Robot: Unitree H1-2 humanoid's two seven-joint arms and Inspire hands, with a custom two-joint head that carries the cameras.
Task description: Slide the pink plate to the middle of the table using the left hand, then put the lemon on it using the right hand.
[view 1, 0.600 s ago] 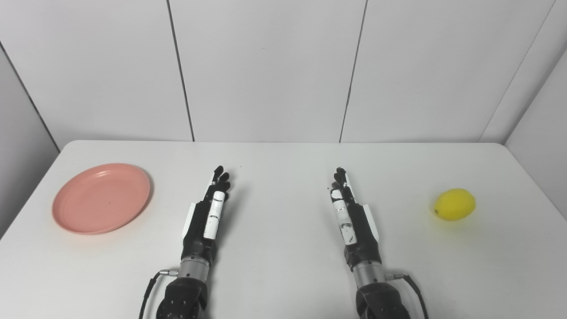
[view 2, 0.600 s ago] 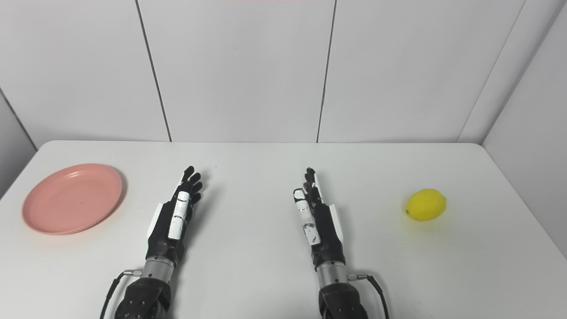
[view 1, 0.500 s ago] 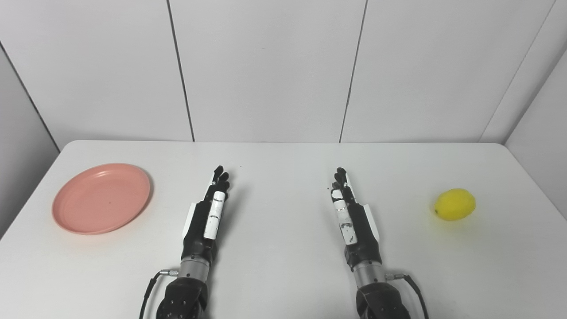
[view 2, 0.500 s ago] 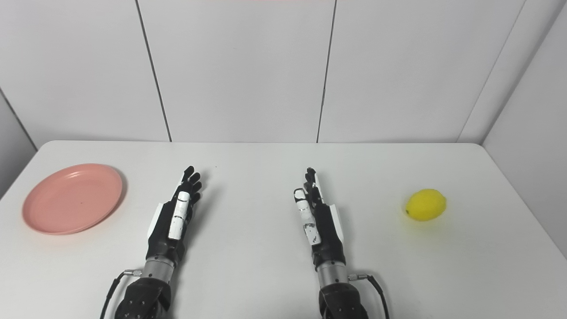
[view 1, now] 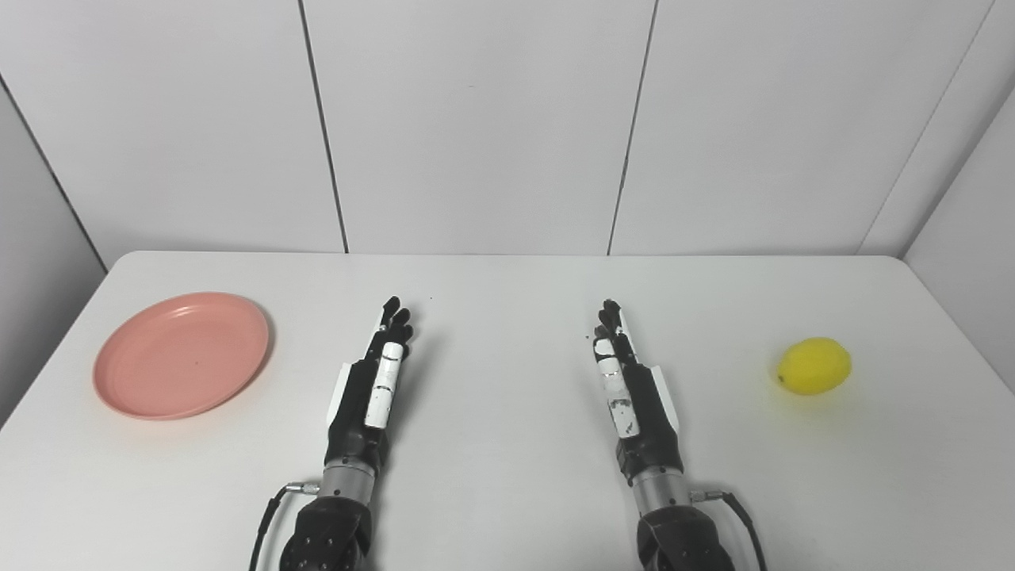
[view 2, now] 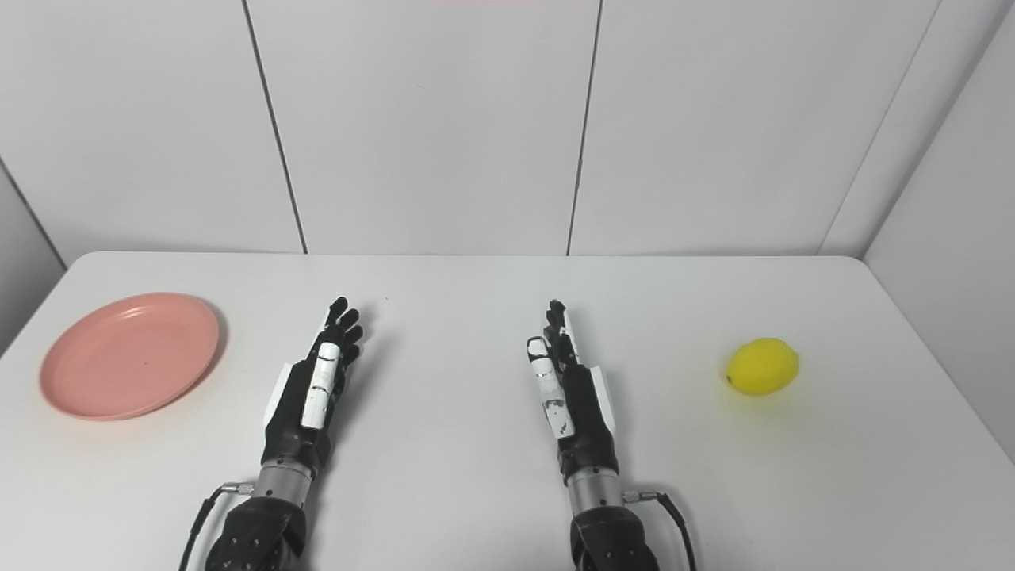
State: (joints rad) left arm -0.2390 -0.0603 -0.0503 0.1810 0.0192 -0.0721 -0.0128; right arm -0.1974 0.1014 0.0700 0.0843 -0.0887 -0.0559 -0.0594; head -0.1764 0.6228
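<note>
Left hand: black-and-white robot hand lying on the white table, fingers straight, holding nothing; apparently waiting to start.
Right hand: same pose alongside, empty, fingers extended.
Plate: round, shallow pink plastic plate well out to the left hand's left, not yet slid to the middle.
Lemon: smooth yellow lemon well off to the right hand's right, untouched.
Stage: neither step looks begun.

One pink plate, one lemon, two robot hands.
</note>
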